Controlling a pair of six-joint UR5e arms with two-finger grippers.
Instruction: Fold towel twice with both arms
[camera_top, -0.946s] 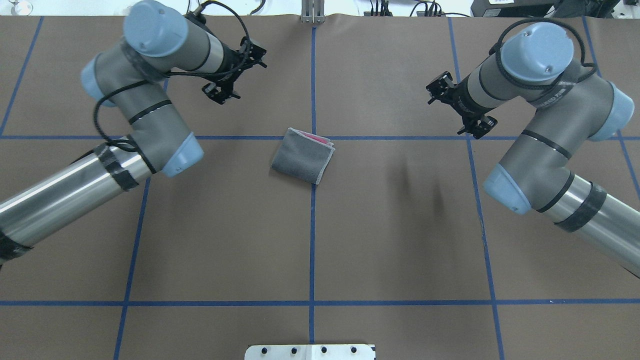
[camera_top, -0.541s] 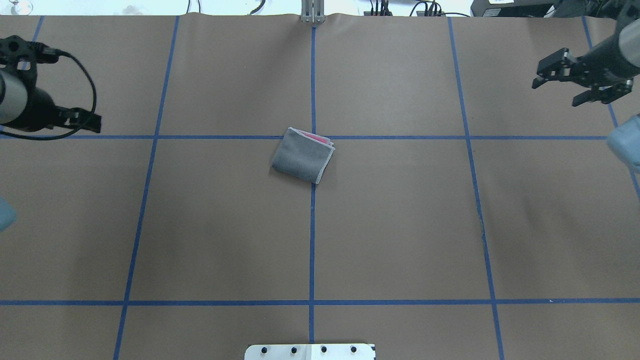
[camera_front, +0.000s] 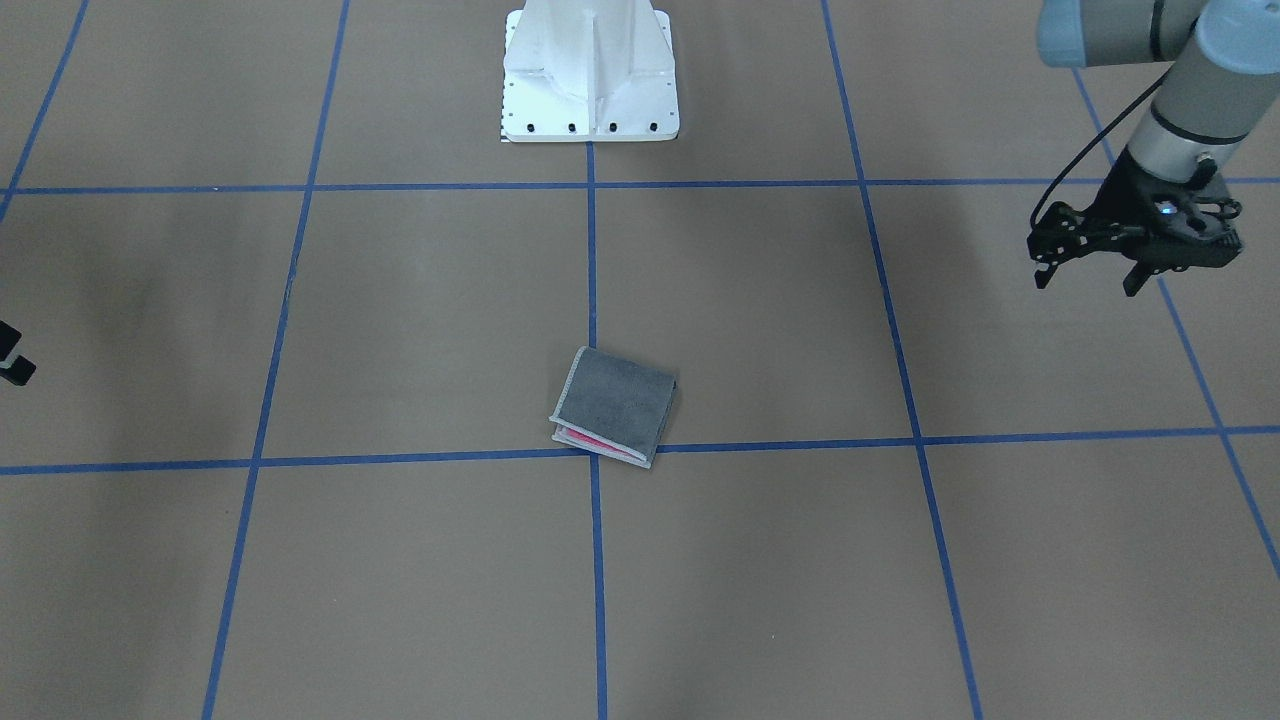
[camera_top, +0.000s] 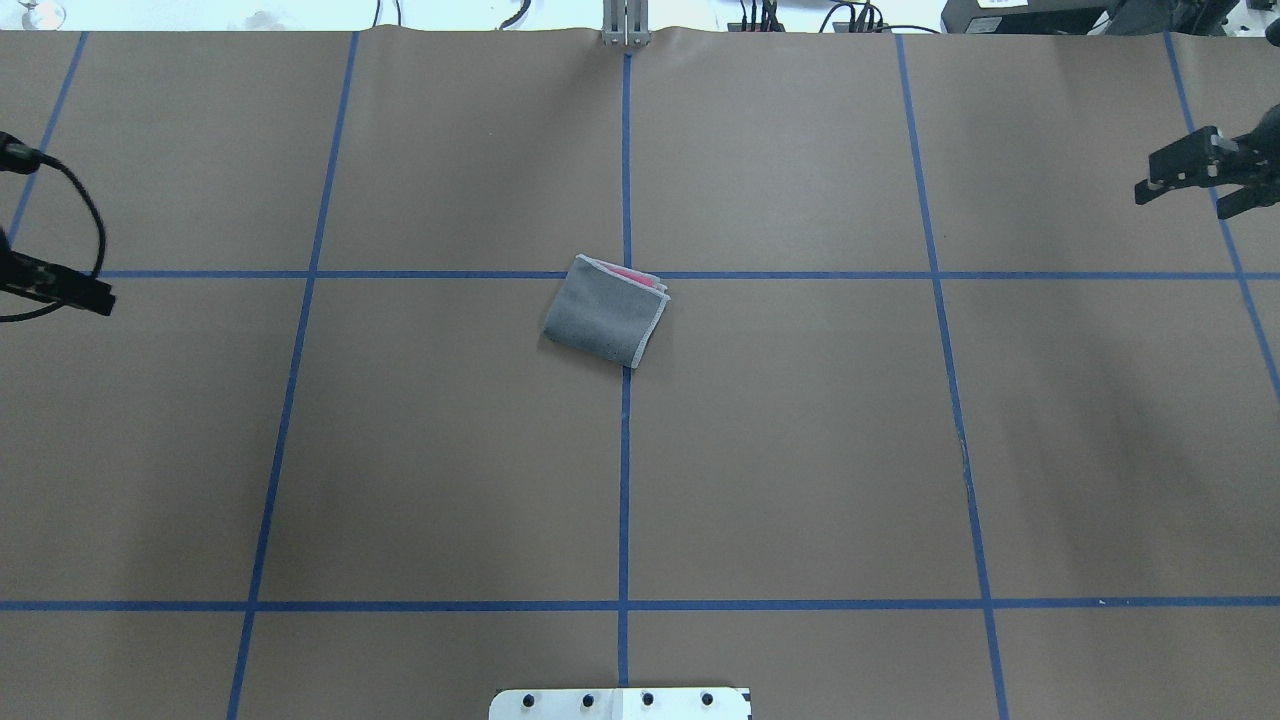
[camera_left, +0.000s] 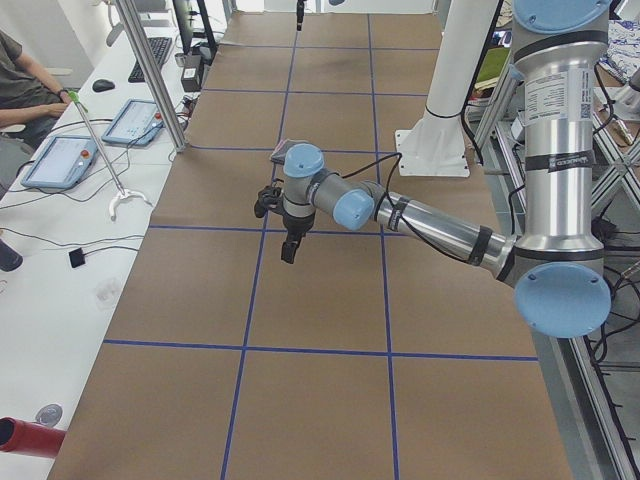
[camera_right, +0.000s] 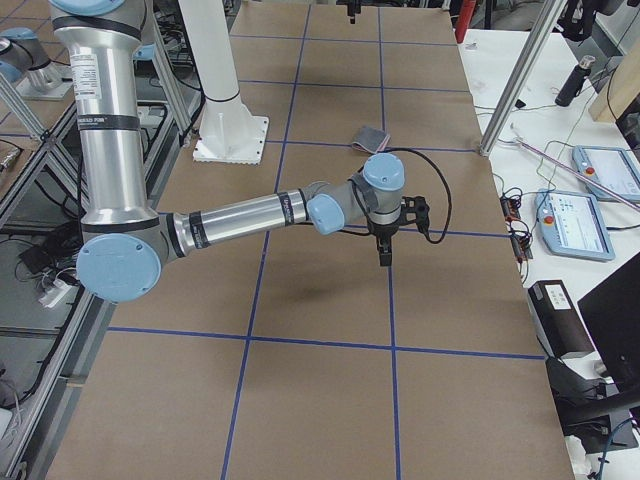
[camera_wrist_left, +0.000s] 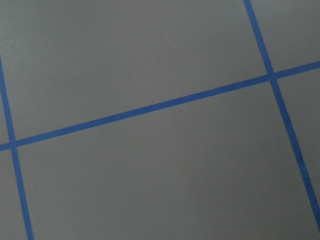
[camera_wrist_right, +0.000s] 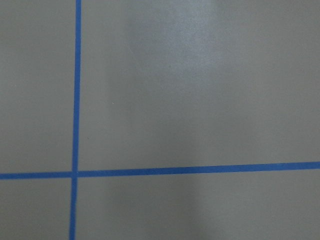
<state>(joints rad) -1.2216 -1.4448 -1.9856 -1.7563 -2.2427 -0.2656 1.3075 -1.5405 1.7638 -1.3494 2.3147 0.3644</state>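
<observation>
The towel (camera_top: 605, 312) lies folded small near the table's middle, dark grey face up, with a strip of pink showing at its far edge. It also shows in the front view (camera_front: 614, 406), with the pink at the near edge. Both grippers are far from it and empty. My left gripper (camera_front: 1086, 282) hangs open above the table's left side; only a part of it (camera_top: 58, 284) shows at the overhead view's left edge. My right gripper (camera_top: 1182, 203) is open at the far right edge. Both wrist views show only brown table and blue tape lines.
The white pedestal base (camera_front: 590, 90) stands at the robot's side of the table. Blue tape lines (camera_top: 625, 450) divide the brown surface into squares. A side bench with tablets (camera_left: 62, 158) and a seated person lies beyond the table's far edge.
Both arms have swung outward from near the towel to the table's left and right edges. The towel has not moved. Both grippers stay open.
</observation>
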